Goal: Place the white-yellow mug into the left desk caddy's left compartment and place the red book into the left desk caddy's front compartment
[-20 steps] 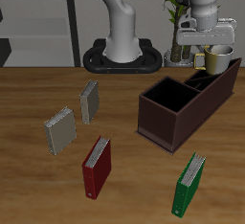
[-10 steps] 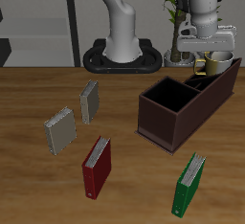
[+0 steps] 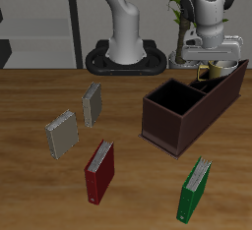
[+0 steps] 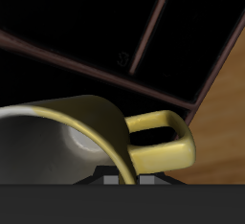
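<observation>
Wooden table (image 3: 39, 185) scene: gripper (image 3: 210, 65) closed on small cream-white mug with yellow handle (image 4: 91, 137), hanging just above long maroon-brown caddy (image 3: 187, 111); fingertips hidden, mug partly hidden in exterior view.

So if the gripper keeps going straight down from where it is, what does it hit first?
Probably the floor of the left desk caddy: the gripper points down into a narrow section, carrying the white-yellow mug. Depth is unclear; a divider lies close.
</observation>
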Robot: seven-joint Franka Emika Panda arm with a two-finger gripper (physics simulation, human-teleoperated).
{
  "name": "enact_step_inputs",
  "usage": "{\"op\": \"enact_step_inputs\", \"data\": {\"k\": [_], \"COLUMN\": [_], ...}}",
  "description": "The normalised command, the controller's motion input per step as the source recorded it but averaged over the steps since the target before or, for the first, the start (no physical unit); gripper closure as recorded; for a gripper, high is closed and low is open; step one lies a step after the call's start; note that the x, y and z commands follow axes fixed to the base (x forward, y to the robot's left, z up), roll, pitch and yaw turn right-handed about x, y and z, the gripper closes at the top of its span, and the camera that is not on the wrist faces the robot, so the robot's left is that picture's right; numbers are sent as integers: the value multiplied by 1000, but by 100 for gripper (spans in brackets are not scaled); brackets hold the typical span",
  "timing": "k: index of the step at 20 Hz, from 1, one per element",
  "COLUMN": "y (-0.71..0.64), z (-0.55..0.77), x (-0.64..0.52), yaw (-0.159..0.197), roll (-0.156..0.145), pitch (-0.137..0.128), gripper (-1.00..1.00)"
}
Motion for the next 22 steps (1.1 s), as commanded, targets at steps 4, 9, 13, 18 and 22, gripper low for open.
{"op": "enact_step_inputs", "data": {"k": [4,9,13,18,22], "y": [130,58,223,-10,-367], "z": [-184,33,228,570,415], "x": [-55,-18,-167,-144,154], "yaw": [15,-26,22,52,46], "roll": [90,31,78,-13,-85], "pitch": [78,33,-17,-137,-62], "gripper": [-100,-100,-100,-100,-100]}}
